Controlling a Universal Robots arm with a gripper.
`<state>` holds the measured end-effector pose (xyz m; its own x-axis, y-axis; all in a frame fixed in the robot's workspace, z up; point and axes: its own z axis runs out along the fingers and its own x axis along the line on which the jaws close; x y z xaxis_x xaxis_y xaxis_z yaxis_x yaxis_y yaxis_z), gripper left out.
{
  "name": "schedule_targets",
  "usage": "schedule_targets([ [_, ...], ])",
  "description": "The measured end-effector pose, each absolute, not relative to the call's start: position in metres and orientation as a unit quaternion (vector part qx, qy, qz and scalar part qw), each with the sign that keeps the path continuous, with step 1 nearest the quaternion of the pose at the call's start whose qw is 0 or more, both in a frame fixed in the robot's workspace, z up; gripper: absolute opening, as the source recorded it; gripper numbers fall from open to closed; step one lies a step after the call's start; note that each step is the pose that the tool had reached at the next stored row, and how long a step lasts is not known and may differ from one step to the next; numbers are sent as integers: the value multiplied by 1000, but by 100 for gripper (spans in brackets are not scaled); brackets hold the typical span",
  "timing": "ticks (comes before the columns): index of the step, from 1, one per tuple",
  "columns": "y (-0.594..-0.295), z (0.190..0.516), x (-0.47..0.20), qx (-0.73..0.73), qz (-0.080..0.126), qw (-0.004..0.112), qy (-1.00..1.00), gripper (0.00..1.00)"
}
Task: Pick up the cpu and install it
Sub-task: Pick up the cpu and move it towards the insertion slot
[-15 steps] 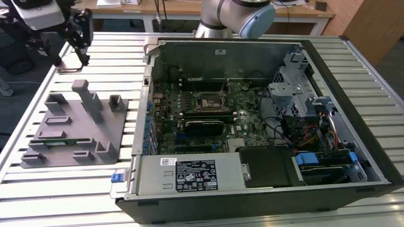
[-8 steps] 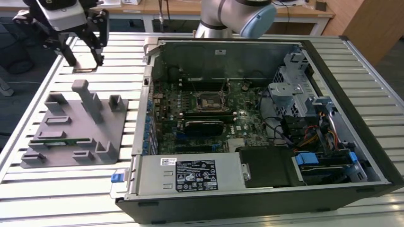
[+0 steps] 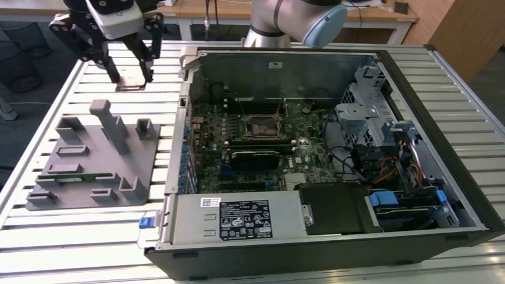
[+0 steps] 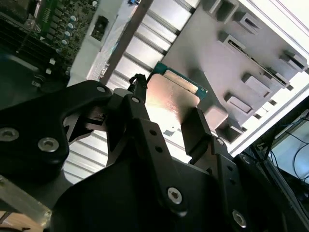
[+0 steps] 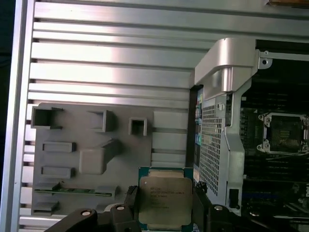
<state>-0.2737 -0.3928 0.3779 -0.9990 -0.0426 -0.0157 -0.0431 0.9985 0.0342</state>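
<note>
A slatted metal table (image 3: 87,236) spreads wide, bright light glaring off its ribs. Behind it stands a wooden desk (image 3: 221,7), with a wooden panel (image 3: 465,35) at the exterior view's right. The dark floor (image 3: 23,26) holds perhaps a wire bin (image 3: 20,68).

In the first wrist view, the chip (image 5: 164,200) is cut off by the picture's edge, and two of its sides are covered by the pincer (image 5: 166,192). In the second wrist view, much of it is hidden behind the fingers (image 4: 195,133). In the exterior view, the arm (image 3: 288,21) is cut off at the far side.
</note>
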Motion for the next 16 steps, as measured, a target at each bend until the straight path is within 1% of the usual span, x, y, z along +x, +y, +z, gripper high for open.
schedule_targets([
  [16, -391, 376, -205, -21, 17, 7, 1000, 54],
])
